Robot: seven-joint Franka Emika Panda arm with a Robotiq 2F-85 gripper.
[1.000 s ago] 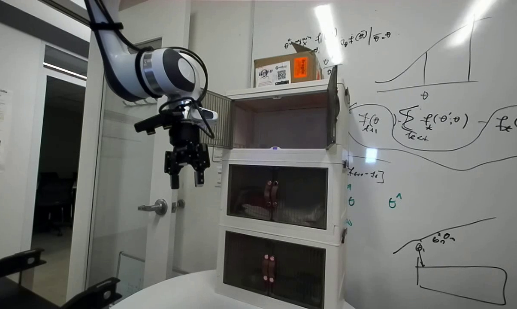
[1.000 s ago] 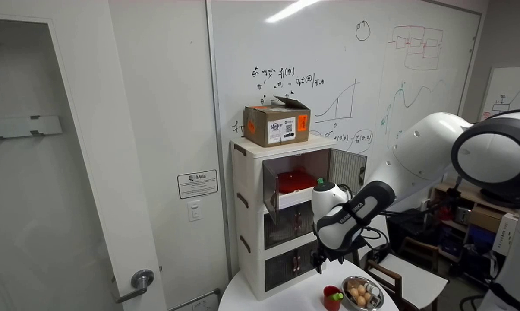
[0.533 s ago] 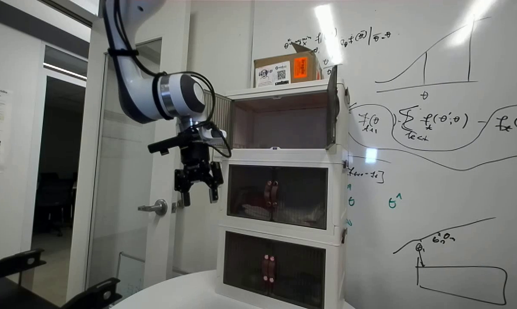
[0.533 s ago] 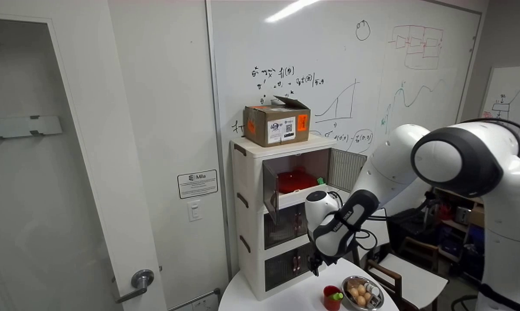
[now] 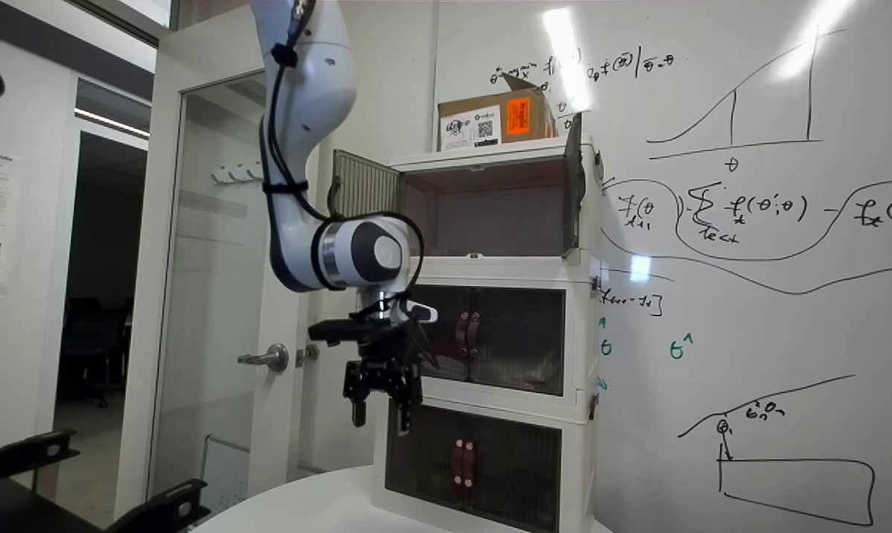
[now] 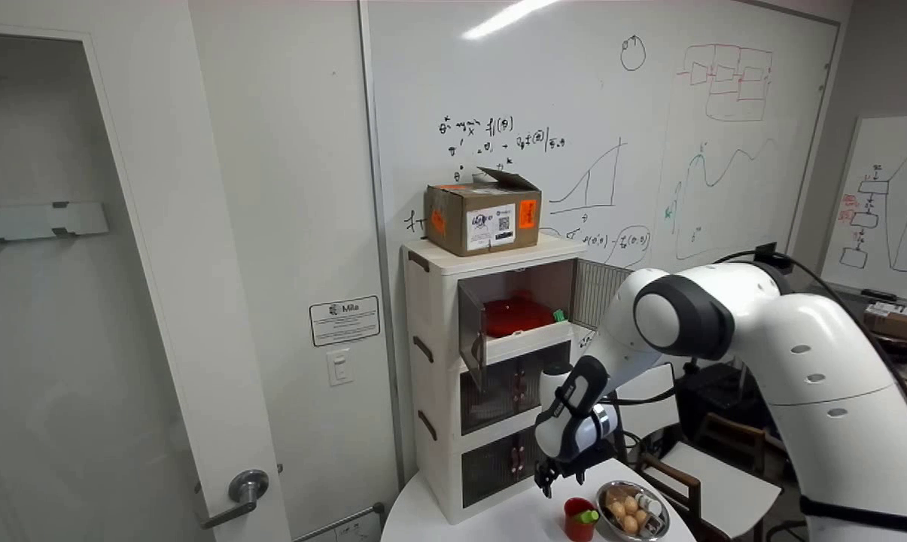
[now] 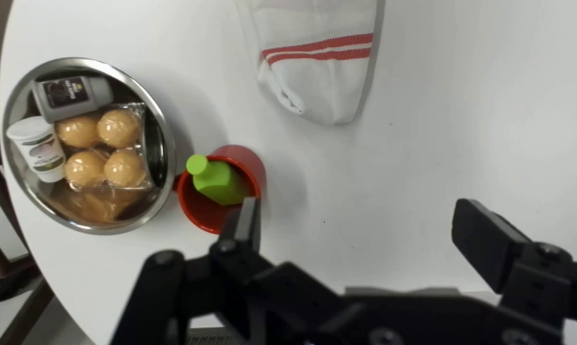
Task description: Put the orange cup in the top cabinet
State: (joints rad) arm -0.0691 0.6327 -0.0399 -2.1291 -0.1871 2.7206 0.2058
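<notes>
- Low over the bench (image 7: 412,153), here's the pincer (image 7: 357,215), aimed straight down and spread wide, bare white surface showing between its two fingers (image 7: 484,239).
- And there's the orange cup (image 7: 254,165), reading red in the wrist view, upright on the bench, with one finger covering a slice of its rim in that picture.
- A green bottle (image 7: 216,179) leans in the cup, its cap poking out over the rim.
- Right beside the cup, the metal bowl (image 7: 96,230), with the cup's handle turned its way; whether they touch, I cannot tell.
- Quite a crowd in that bowl: a grey bottle (image 7: 70,98), a white tub (image 7: 38,148) and a clear pack (image 7: 101,146) of four round brown things.
- Also on the bench, near the cup: a white cloth (image 7: 317,86) with two red stripes.
- Over to both exterior views, and the pincer hangs on the end of the white-and-black arm (image 5: 312,96), level in the picture with the bottom compartment (image 5: 523,466) of the white tower (image 6: 434,391).
- Up above, the top cabinet (image 6: 521,345), both doors (image 5: 573,192) swung out, plain to see in both exterior views.
- Inside it, in an exterior view, a red item (image 6: 515,316), with a small green thing (image 6: 559,315) by the front lip.
- Underneath, the middle compartment (image 5: 523,333) has its dark doors closed, and so does the bottom compartment.
- Crowning the tower, a cardboard box (image 6: 491,218) with orange labels, one flap up; behind it, a whiteboard (image 6: 649,105) scrawled with formulas and graphs.
</notes>
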